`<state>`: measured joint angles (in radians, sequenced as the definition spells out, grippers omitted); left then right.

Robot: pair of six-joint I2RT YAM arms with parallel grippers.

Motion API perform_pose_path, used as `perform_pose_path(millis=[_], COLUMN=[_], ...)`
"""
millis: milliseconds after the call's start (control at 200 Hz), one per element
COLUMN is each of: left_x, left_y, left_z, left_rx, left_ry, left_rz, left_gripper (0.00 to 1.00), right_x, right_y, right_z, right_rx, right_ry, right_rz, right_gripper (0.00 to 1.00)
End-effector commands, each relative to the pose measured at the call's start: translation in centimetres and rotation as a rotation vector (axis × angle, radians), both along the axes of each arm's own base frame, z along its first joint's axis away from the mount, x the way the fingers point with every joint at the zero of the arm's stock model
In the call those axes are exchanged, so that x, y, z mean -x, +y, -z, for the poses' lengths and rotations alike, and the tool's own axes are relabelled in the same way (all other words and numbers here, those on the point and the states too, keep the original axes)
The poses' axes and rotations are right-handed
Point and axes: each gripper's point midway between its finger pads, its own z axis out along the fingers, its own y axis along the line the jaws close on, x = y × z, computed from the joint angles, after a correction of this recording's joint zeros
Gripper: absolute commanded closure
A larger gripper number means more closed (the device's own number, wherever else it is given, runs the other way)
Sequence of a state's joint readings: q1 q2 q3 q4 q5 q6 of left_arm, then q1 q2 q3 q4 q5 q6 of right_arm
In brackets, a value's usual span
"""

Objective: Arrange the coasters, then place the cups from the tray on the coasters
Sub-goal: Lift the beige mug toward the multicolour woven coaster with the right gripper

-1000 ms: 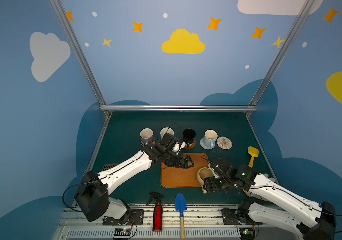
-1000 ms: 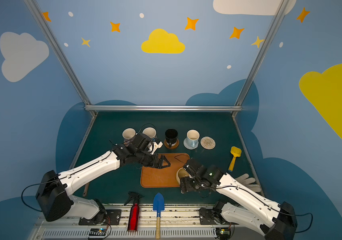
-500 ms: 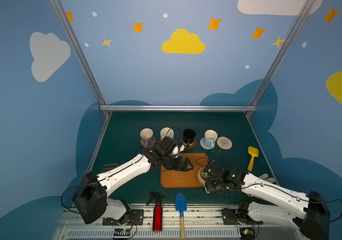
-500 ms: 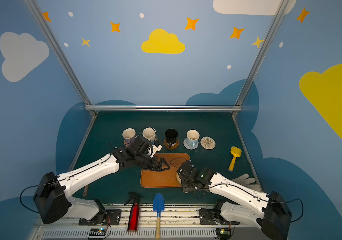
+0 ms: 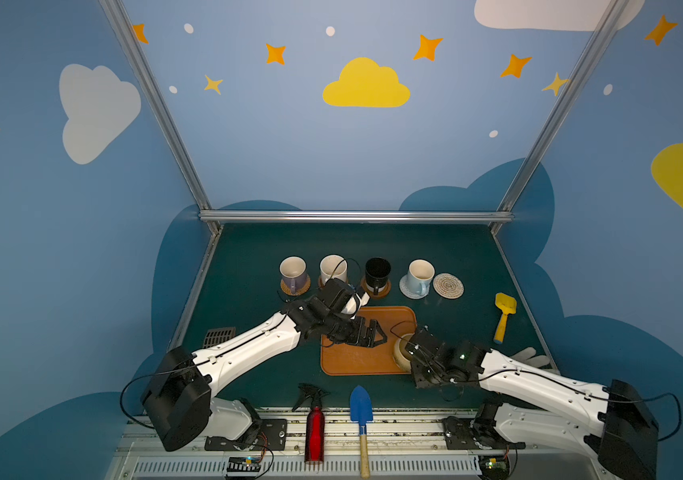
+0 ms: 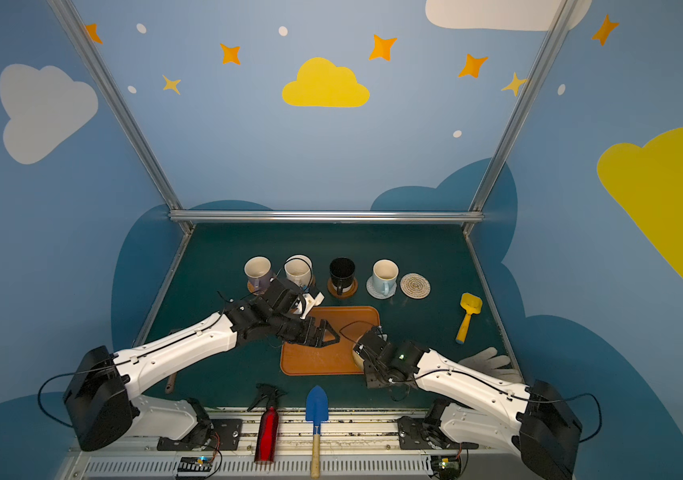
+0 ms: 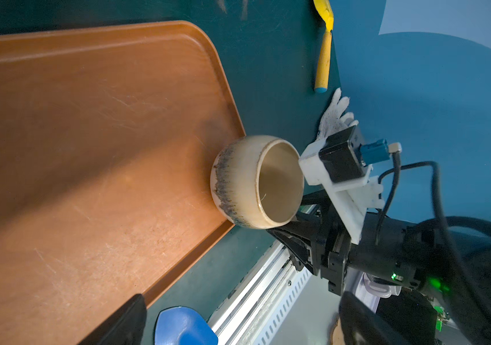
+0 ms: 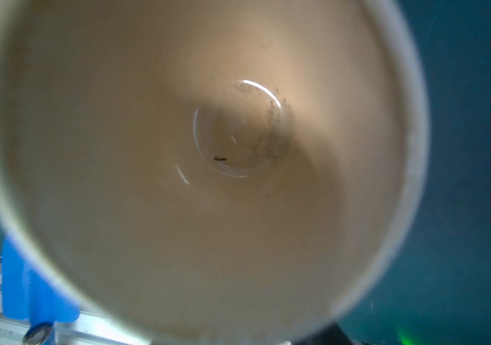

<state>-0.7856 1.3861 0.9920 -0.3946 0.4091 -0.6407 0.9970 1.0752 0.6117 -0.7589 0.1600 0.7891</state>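
Four cups stand on coasters in a back row in both top views: lilac (image 5: 292,272), cream-white (image 5: 332,268), black (image 5: 377,272) and light blue (image 5: 420,276). A beige rope coaster (image 5: 448,285) lies bare at the row's right end. The wide yellowish-tan cup (image 5: 401,353) (image 7: 238,179) stands at the front right corner of the orange tray (image 5: 356,361) (image 7: 89,149). My right gripper (image 5: 412,353) (image 7: 292,221) is closing on that cup's near side, and the cup's inside (image 8: 178,149) fills the right wrist view. My left gripper (image 5: 373,334) (image 7: 244,325) hangs open above the tray's middle, holding nothing.
Along the front edge lie a red spray bottle (image 5: 315,432) and a blue trowel (image 5: 361,409). A yellow scoop (image 5: 504,313) and a white glove (image 5: 527,357) lie on the right. A small black grate (image 5: 219,336) sits by the left wall.
My right gripper has come down onto the tan cup and its jaws are closing. The left gripper has drawn back a little over the tray, still open.
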Motion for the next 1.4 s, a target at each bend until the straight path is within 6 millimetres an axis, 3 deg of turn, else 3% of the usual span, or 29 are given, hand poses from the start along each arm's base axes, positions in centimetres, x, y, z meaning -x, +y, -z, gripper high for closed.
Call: perform_pose_path(millis=[0, 180, 606, 831, 851, 1061, 1231, 1397], left_x=[-0.1, 0.0, -0.1, -0.1, -0.1, 0.1, 0.0, -0.4], left_y=[0.1, 0.2, -0.8, -1.8, -1.8, -1.5, -1.6, -2.5], left_z=[-1.0, -1.2, -0.6, 0.2, 0.2, 0.4, -0.8, -3.2], left_rx=[0.021, 0.035, 0.074, 0.083, 0.09, 0.108, 0.136, 0.202], left_ry=[-0.028, -0.032, -0.003, -0.025, -0.022, -0.017, -0.031, -0.047], left_rz=[-0.008, -0.015, -0.017, -0.044, -0.047, -0.068, -0.079, -0.07], left_gripper=[0.0, 0.0, 0.0, 0.0, 0.0, 0.0, 0.0, 0.0], right_x=[-0.9, -1.2, -2.0, -2.5, -3.0, -3.7, -4.3, -4.8], right_y=[0.5, 0.2, 0.8, 1.6, 2.2, 2.4, 2.0, 1.2], right_z=[-0.5, -1.2, -2.2, -2.2, -3.1, -5.2, -6.7, -9.2], right_rx=[-0.029, -0.017, -0.024, -0.035, -0.056, -0.072, -0.078, -0.088], right_ry=[-0.059, -0.082, -0.116, -0.113, -0.13, -0.186, -0.215, -0.251], right_rz=[0.007, 0.007, -0.021, -0.027, -0.028, -0.041, -0.043, -0.046], right_gripper=[0.67, 0.8, 1.0, 1.0, 1.0, 1.0, 1.0, 1.0])
